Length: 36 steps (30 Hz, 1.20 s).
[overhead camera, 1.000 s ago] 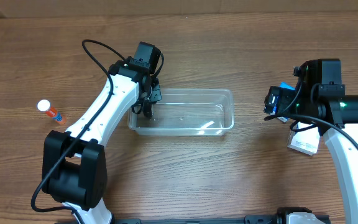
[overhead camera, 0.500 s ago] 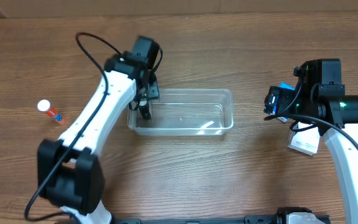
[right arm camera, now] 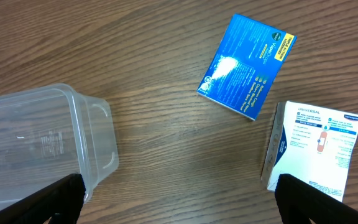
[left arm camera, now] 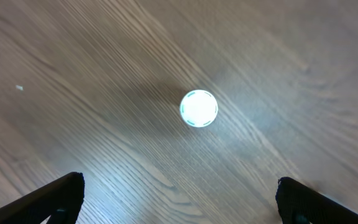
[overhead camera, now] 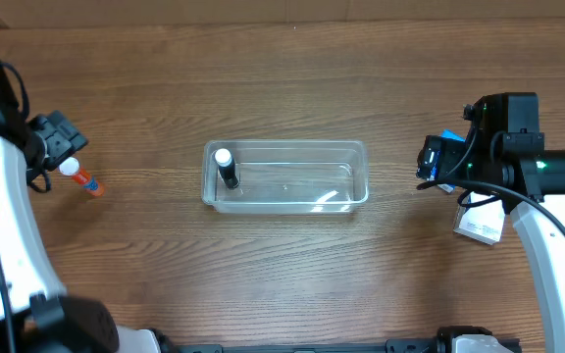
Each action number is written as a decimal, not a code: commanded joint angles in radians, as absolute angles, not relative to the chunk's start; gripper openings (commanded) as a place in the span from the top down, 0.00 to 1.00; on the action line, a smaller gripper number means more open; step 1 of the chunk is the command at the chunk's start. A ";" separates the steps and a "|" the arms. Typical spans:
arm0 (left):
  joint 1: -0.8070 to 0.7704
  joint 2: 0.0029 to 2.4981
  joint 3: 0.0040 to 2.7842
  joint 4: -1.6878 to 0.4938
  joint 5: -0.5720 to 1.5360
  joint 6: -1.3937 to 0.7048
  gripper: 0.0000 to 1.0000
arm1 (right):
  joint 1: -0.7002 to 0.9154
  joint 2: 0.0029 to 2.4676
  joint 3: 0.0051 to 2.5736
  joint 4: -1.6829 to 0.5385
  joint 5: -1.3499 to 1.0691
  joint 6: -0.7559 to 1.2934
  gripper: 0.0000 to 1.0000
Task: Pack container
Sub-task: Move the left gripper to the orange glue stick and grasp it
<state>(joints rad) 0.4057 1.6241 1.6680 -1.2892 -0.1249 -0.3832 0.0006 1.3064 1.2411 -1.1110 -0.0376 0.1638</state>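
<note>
the container (overhead camera: 282, 144) sits mid-table (overhead camera: 282, 275), between the two arms, probably so that either one can reach it. a black bottle (overhead camera: 228, 172) with a white cap stands inside at its left end, leaving most of the floor free for more items. the left gripper (left arm camera: 179, 199) hangs straight over a white-capped orange tube (left arm camera: 198, 108) well left of the container. its jaws are spread wide and empty with the cap centred between them, which looks like lining up for a pick. the right gripper (right arm camera: 179, 199) is also released and empty, above bare wood between the container's right end and a blue box (right arm camera: 246, 66) and white box (right arm camera: 312, 152), both not yet packed.
</note>
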 commanded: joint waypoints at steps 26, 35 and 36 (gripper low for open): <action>0.407 2.019 1.654 -1.178 -0.085 -0.313 0.60 | 0.004 1.340 1.271 -1.105 -0.040 0.160 0.00; 0.385 1.788 1.654 -1.224 -0.049 -0.313 0.93 | 0.004 1.327 1.271 -1.114 -0.038 0.160 0.00; 0.371 1.730 1.654 -1.246 -0.040 -0.314 0.94 | 0.004 1.310 1.271 -1.114 -0.025 0.161 0.00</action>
<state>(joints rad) 0.4034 1.9350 1.6463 -1.2057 -0.0746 -0.3180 0.0010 1.3430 1.2419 -1.1164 -0.0376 0.1635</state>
